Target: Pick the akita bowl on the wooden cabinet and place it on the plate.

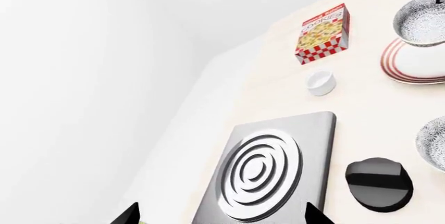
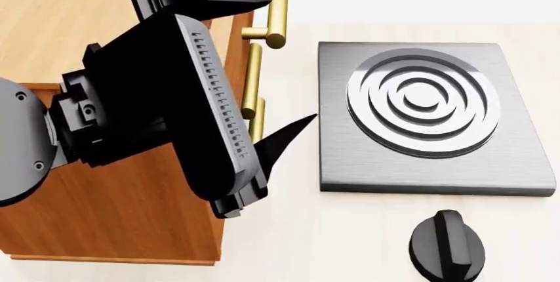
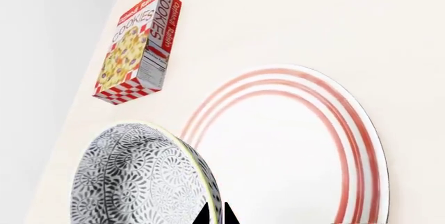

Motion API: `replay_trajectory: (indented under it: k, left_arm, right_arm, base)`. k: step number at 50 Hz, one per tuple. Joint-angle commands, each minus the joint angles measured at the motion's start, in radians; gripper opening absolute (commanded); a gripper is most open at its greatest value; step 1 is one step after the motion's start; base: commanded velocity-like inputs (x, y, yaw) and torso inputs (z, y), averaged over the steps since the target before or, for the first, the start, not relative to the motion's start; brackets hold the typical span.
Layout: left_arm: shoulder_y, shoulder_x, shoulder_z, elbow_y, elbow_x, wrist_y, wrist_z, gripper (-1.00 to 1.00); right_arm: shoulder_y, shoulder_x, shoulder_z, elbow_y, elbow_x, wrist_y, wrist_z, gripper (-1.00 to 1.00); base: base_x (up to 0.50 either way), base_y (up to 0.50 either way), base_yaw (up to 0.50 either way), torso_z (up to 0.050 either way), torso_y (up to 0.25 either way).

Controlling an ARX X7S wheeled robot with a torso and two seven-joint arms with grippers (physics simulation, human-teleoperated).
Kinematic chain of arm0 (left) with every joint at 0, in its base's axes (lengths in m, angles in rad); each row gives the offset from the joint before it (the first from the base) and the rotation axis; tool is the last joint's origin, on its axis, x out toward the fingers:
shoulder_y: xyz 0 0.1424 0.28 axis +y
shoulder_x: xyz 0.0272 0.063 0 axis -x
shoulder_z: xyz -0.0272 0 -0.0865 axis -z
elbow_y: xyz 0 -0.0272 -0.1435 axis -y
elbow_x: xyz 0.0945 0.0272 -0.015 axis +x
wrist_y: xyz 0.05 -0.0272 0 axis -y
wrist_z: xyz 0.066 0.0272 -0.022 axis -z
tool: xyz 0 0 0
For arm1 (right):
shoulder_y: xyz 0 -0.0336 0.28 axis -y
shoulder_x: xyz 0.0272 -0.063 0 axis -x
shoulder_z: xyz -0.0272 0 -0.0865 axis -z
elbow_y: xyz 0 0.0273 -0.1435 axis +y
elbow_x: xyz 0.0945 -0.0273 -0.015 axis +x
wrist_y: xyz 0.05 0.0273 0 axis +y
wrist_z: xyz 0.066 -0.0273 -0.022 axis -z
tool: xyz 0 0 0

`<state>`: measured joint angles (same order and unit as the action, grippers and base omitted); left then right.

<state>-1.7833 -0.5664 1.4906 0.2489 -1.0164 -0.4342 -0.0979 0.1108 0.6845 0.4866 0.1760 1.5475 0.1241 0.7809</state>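
The akita bowl (image 3: 139, 182), white with a dense dark floral pattern, hangs tilted over the near edge of the red-ringed plate (image 3: 299, 146). My right gripper (image 3: 215, 216) is shut on its rim, one fingertip on each side. In the left wrist view the same bowl (image 1: 420, 23) shows above the plate (image 1: 417, 62). My left gripper (image 2: 290, 57) is open and holds nothing, hovering beside the wooden cabinet (image 2: 131, 216), near its brass handles. In its own view, the left gripper (image 1: 221, 214) has its fingertips spread wide over the stove.
A dark grey stove (image 2: 420, 118) with a ringed burner lies on the pale table, a black knob (image 2: 446, 246) in front of it. A cookies box (image 1: 322, 32), a small white cup (image 1: 320, 82) and a second patterned bowl (image 1: 434, 143) stand near the plate.
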Motion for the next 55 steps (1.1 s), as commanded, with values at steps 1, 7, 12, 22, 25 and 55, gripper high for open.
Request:
replay_trajectory:
  k: [1,7,12,22,25,55]
  left_arm:
    - [0.011,0.002,0.001,-0.008,0.006,0.003,0.002,1.0]
    - [0.014,0.006,0.002,-0.016,0.011,0.005,0.007,1.0]
    - [0.016,0.01,0.003,-0.019,0.012,0.003,0.008,1.0]
    - [0.023,0.014,0.004,-0.028,0.017,0.004,0.012,1.0]
    - [0.027,0.015,0.004,-0.029,0.018,0.006,0.011,1.0]
    - [0.044,0.019,0.003,-0.038,0.024,0.002,0.007,1.0]
  right_arm:
    - [0.041,0.037,-0.041,0.024,-0.028,0.034,-0.025,-1.0]
    - [0.028,0.029,-0.037,0.049,-0.033,0.028,-0.038,-1.0]
    - [0.012,0.023,-0.027,0.071,-0.034,0.021,-0.052,-1.0]
    - [-0.007,0.016,-0.01,0.073,-0.039,0.006,-0.057,-1.0]
    - [-0.004,0.016,-0.011,0.077,-0.04,0.005,-0.059,-1.0]
    - [0.024,0.012,-0.033,0.167,-0.064,0.002,-0.098,-1.0]
  base:
    - [0.0,0.0,0.0,0.0,0.0]
    - [0.0,0.0,0.0,0.0,0.0]
    - [0.0,0.0,0.0,0.0,0.002]
    - [0.0,0.0,0.0,0.0,0.0]
    - [0.0,0.0,0.0,0.0,0.0]
    - [0.0,0.0,0.0,0.0,0.0]
